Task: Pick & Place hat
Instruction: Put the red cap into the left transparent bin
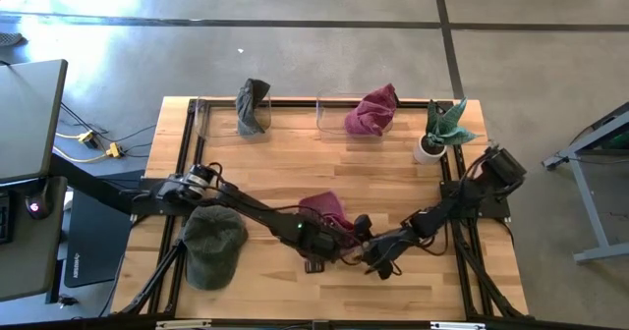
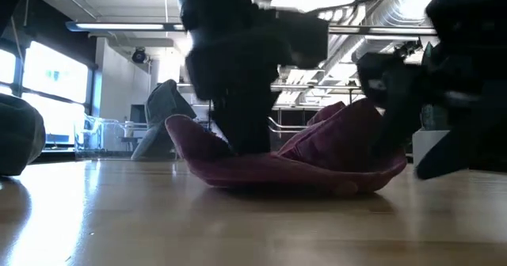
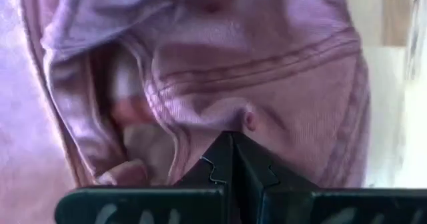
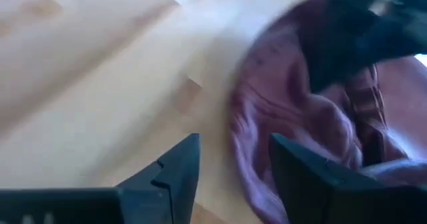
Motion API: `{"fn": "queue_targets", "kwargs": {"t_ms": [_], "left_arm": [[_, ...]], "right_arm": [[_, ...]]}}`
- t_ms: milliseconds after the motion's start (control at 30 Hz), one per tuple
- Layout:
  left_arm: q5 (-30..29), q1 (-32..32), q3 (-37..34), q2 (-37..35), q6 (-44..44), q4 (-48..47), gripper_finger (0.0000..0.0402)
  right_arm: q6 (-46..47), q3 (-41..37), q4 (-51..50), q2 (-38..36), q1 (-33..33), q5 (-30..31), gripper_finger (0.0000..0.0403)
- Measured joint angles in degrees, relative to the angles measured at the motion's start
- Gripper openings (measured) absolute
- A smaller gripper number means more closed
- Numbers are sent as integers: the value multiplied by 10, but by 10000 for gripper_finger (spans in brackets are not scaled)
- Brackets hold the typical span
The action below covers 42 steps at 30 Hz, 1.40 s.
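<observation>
A maroon hat (image 1: 326,210) lies crumpled on the wooden table near its middle, its underside on the boards (image 2: 301,167). My left gripper (image 1: 316,240) comes down onto the hat's near side and is shut on its cloth (image 3: 230,141). My right gripper (image 1: 370,256) is open, low over the table at the hat's right near edge (image 4: 230,167). The hat's rim (image 4: 253,144) lies by one finger; I cannot tell whether they touch. My left gripper pinches a pucker of the maroon hat's crown cloth (image 3: 227,121), beside a small stitched eyelet, between its two shut fingertips. It comes from above, pointing down (image 2: 242,131). The hat still rests on the table. One layer or several, I cannot tell.
A green hat (image 1: 214,244) lies on the table's left near part under the left arm. Along the far edge stand a clear bin with a grey hat (image 1: 253,107), a clear bin with another maroon hat (image 1: 371,111), and a potted plant (image 1: 440,132). Bare wood lies between.
</observation>
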Motion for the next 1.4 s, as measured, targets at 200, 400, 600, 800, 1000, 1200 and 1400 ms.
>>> {"fn": "queue_targets", "kwargs": {"t_ms": [200, 400, 600, 800, 1000, 1200, 1400], "left_arm": [[1, 9, -19, -2, 16, 51, 1], [-19, 0, -13, -20, 5, 18, 0], [6, 0, -15, -18, -4, 5, 0], [-82, -2, -8, -23, 40, 70, 0], [-110, -4, 9, -29, 59, 78, 0], [-99, -3, -5, -29, 55, 83, 0], [-116, -4, -13, -29, 46, 82, 0]], "right_arm": [[-6, 7, -85, 2, -30, 44, 129], [-22, 5, -157, -36, -35, 50, 11], [21, 4, -260, -104, -21, 34, 7], [44, 2, -301, -139, -4, 24, 5], [93, 1, -341, -146, -1, 37, 12], [116, 2, -341, -147, -2, 54, 40], [115, 2, -219, -143, -3, 15, 131]]}}
